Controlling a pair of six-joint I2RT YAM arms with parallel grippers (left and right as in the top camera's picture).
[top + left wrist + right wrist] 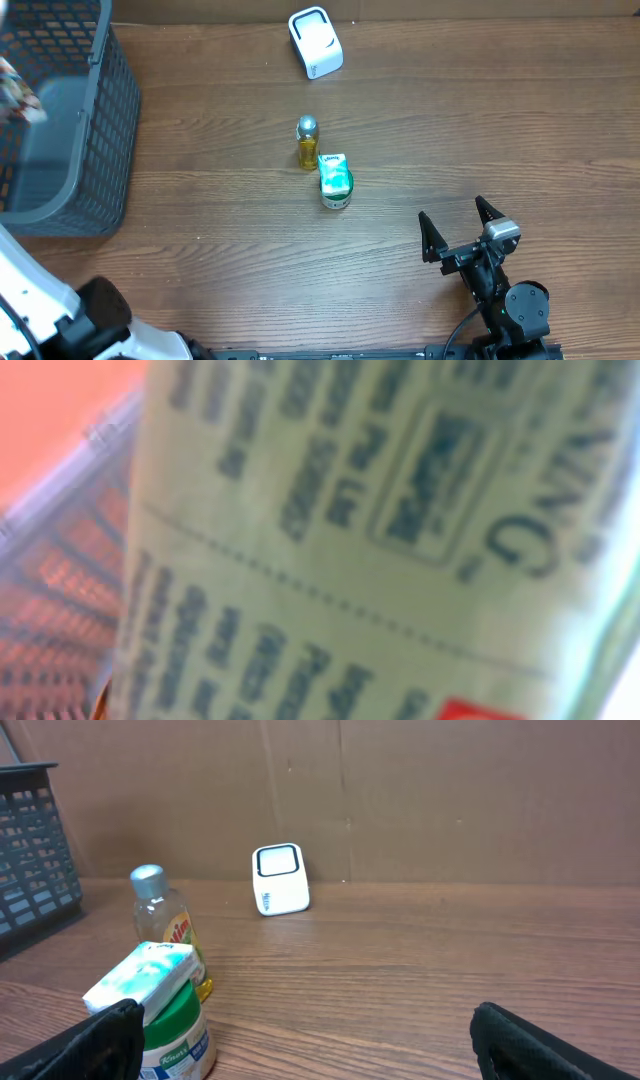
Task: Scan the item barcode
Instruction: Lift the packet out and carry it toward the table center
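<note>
Hard against the left wrist camera, the printed packet fills view: judged light, soft, crinkly; pinch a flat edge. Hold by left gripper: yes. The right gripper stands wide, empty.

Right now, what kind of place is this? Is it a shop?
Probably a pretend shop checkout, not a real shop: a small white barcode scanner, a grey basket and a few groceries, like a yellow bottle and a green tub, sit on a plain wooden table.
</note>
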